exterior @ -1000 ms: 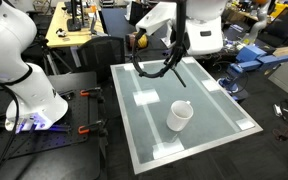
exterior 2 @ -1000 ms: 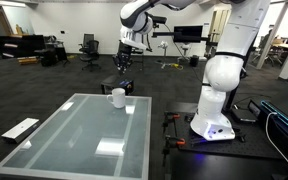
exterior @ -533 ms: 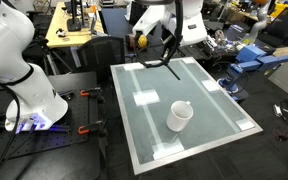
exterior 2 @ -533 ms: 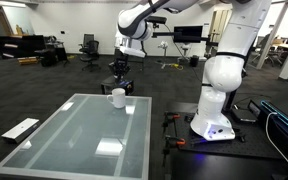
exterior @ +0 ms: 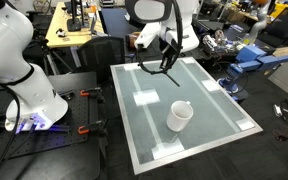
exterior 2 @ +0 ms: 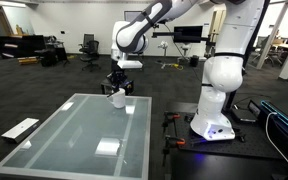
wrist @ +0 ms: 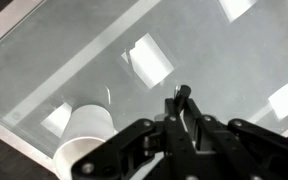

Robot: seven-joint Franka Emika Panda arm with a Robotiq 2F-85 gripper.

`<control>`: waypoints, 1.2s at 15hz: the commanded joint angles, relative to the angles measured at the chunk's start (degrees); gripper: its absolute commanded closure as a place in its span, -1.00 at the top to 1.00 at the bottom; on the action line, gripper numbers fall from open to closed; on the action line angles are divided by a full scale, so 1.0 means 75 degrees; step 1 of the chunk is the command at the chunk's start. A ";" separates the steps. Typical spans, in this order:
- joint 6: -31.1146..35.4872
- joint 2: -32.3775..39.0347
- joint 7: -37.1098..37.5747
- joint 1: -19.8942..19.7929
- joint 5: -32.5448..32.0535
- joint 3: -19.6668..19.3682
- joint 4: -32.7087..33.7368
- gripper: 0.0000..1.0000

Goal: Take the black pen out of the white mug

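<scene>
The white mug (exterior: pixel 180 116) stands upright on the glass table (exterior: pixel 144 135), towards its near edge. It also shows in the other exterior view (exterior 2: pixel 117 97) and at the lower left of the wrist view (wrist: pixel 87 136). My gripper (wrist: pixel 182 101) is shut on the black pen (wrist: pixel 184 92), whose end sticks out between the fingertips. The gripper (exterior: pixel 168 64) hangs above the far part of the table, apart from the mug. In an exterior view the gripper (exterior 2: pixel 118 83) sits just above the mug. No pen shows in the mug.
The robot's white base (exterior: pixel 24 95) stands beside the table, also seen in the other exterior view (exterior 2: pixel 214 105). Bright light patches (wrist: pixel 149 58) lie on the glass. Desks and chairs (exterior: pixel 79 30) stand behind the table. The table edge (wrist: pixel 24 35) runs across the upper left.
The gripper has come down lower over the table, still shut on the pen. The mug has not moved.
</scene>
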 commanded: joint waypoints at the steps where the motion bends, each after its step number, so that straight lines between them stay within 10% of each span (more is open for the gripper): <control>1: 0.0563 0.0614 0.0400 0.0119 -0.0365 0.0057 0.0095 -0.93; 18: 0.1564 0.2713 0.1194 0.0705 -0.1287 -0.0261 0.0807 -0.93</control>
